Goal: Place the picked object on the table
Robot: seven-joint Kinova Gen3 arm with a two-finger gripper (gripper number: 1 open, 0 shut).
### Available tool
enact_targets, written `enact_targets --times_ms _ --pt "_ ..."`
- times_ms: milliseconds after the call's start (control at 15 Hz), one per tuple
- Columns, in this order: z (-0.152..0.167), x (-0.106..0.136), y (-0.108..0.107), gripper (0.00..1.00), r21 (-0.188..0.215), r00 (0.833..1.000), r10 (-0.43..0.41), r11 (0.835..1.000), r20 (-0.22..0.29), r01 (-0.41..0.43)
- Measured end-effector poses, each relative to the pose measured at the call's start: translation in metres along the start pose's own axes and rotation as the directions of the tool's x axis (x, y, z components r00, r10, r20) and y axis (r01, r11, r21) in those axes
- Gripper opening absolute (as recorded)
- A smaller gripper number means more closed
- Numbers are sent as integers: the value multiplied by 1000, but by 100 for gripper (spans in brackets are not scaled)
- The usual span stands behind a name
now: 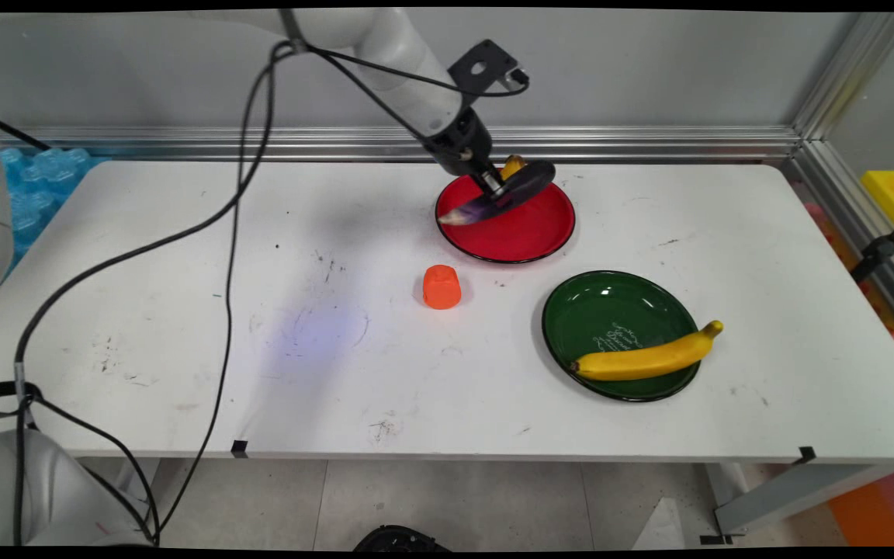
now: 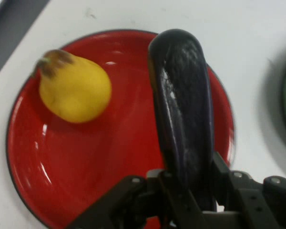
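So the gripper (image 1: 493, 189) is clenched around a dark purple eggplant (image 1: 503, 196), grabbing it around the middle, and it's holding it right over the red plate (image 1: 524, 233). In the main view the eggplant sits at a slant, with its pale end down toward the plate's left rim and the dark end up toward the wall side. Can't really tell if that low end is touching the plate or just above it.

The hand view shows a yellow pear (image 2: 75, 88) with a brownish stem end lying on the red plate too, just beside the eggplant but not touching it.

An orange cup (image 1: 441, 286) sits upside down on the bench (image 1: 183, 272), near the red plate's front-left edge. To the front-right of the red plate there's a green plate (image 1: 610, 310) with a banana (image 1: 649, 357) lying across its near side, stem end poking out over the rim.
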Motion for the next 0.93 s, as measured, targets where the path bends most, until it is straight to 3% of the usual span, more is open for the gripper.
enact_targets --times_ms 133,333,533,933 --pt "-19 -11 10 0 -31 997 78 997 17 -77" --pt "-44 -26 24 0 -90 977 212 974 34 -208" --pt "-61 -40 36 0 -150 941 334 934 45 -325" --pt "-69 -55 53 0 -234 885 463 867 48 -441"
